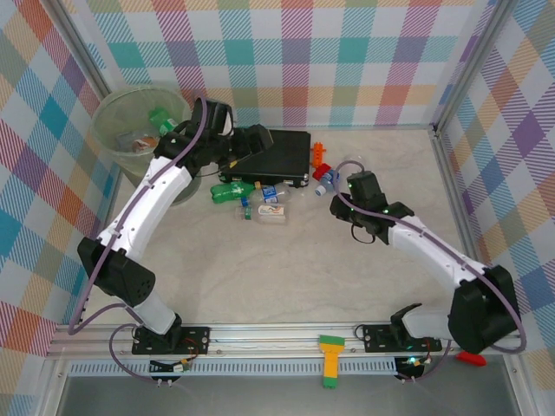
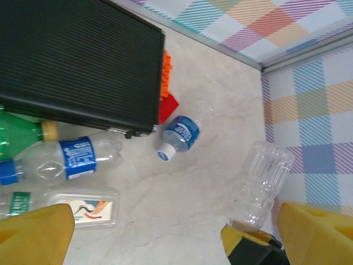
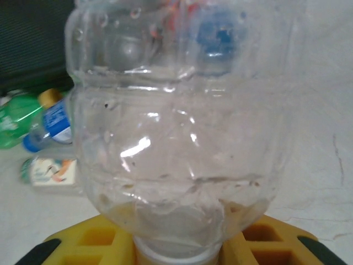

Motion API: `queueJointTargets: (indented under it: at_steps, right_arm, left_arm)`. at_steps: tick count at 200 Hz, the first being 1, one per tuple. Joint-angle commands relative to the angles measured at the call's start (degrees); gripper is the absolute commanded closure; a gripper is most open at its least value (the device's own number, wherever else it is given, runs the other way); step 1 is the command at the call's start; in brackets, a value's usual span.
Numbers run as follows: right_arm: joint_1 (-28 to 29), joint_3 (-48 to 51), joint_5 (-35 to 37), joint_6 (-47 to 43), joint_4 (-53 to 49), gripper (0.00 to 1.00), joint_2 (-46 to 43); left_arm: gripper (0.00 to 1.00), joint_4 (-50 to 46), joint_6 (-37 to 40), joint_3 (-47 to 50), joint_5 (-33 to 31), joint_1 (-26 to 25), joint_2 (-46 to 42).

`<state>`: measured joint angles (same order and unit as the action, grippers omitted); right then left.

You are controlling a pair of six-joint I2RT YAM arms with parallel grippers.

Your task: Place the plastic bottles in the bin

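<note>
My right gripper (image 3: pixel 176 251) is shut on the neck of a clear unlabelled plastic bottle (image 3: pixel 176 121), which it holds right of the table's middle (image 1: pixel 349 166). My left gripper (image 2: pixel 176 237) is open above the table with nothing between its yellow fingers (image 2: pixel 33 234), hovering by the black case (image 1: pixel 277 154). Below the case lie a green bottle (image 1: pixel 232 191), a blue-labelled bottle (image 2: pixel 77 159) and a flat white-labelled one (image 2: pixel 83 207). A small blue-labelled bottle (image 2: pixel 179 135) lies apart. The pale-green bin (image 1: pixel 108 139) stands at the back left with bottles inside.
Orange and red toy pieces (image 1: pixel 319 154) lie against the case's right end. Plaid walls close in the table on three sides. A yellow and green tool (image 1: pixel 330 360) rests on the front rail. Bare table lies between the two arms.
</note>
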<state>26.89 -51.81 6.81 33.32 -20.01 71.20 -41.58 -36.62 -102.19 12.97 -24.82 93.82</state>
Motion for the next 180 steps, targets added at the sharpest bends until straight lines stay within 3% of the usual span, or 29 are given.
queueJointTargets:
  at_steps: [1, 75, 180]
  right_arm:
    - [0.37, -2.40, -7.49, -8.18, -0.06, 0.68, -1.69]
    - [3.41, -10.30, -19.70, -15.00, -0.40, 0.66, -1.21]
    - [3.78, -13.74, -26.01, -16.52, -1.78, 0.66, 0.17]
  left_arm:
    - [0.07, 6.46, -3.59, 1.51, 4.95, -0.91, 0.82]
    - [0.12, 19.75, -9.84, 7.96, 9.44, -5.76, 0.39]
    - [0.17, 28.39, -10.38, 8.89, 12.78, -9.97, 3.04]
